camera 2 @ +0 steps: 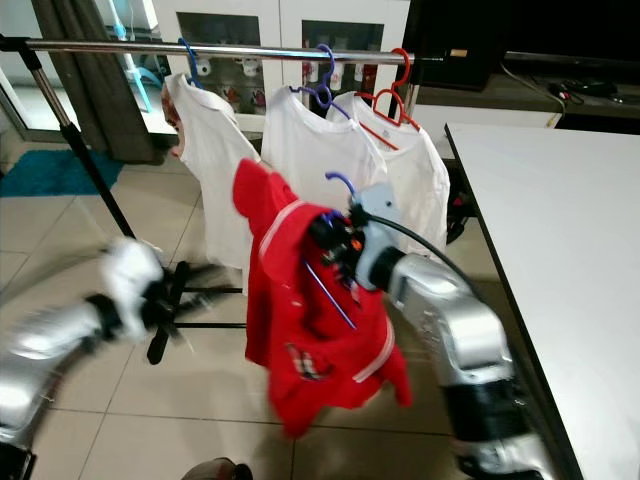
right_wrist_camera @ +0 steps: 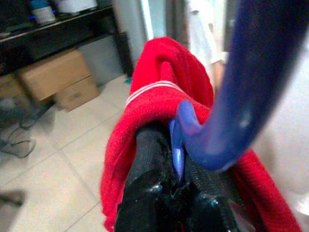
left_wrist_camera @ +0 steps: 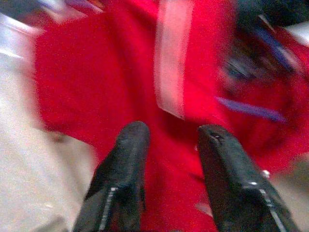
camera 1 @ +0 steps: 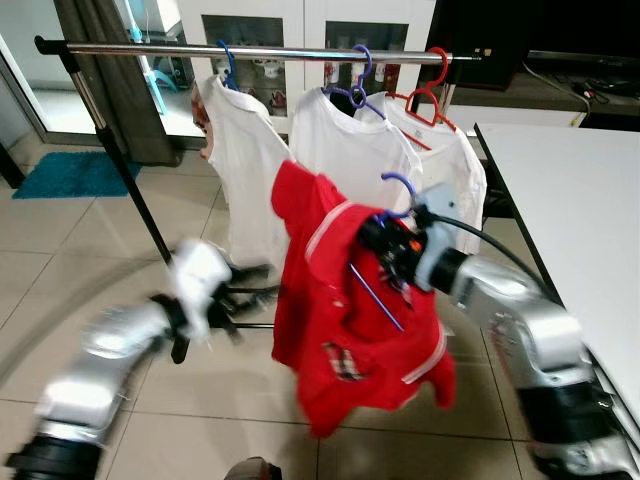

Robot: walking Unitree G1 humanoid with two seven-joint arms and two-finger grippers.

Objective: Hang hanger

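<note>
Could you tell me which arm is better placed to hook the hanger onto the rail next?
Right. The right gripper already clamps the blue hanger carrying the red shirt, just below the rail. The left gripper is open, lower, holding nothing.

Beige tiled floor [camera 1: 60, 250] with a teal mat [camera 1: 70, 172] near the glass door; white table [camera 1: 570, 200] right; glass-fronted cabinets [camera 1: 300, 30] behind.

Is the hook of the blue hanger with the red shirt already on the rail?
No, the blue hanger hangs below the rail, clamped in the right gripper.
</note>
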